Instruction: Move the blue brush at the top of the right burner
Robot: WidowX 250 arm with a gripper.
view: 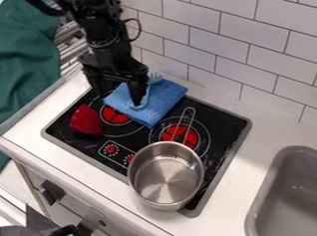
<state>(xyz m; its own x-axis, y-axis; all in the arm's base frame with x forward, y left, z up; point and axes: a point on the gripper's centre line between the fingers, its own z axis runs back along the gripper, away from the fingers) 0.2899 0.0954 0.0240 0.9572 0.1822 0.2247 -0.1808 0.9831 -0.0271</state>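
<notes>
Black, the gripper [122, 96] held its fingers apart over the textured, squarish cloth [164, 96] and slim blue brush [145, 98].

Stove [222, 119] glossy; on stove, shiny metal pot [167, 177], matt rough-textured cloth [165, 96]; over stove, plastic-looking brush [145, 99].

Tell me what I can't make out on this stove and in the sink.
- Blue brush: camera view, part hidden behind the gripper.
- Left burner: camera view, partly covered by the blue cloth.
- Right burner: camera view, near part hidden by the metal pot.
- Sink: camera view, cut off by the right and bottom edges.
</notes>
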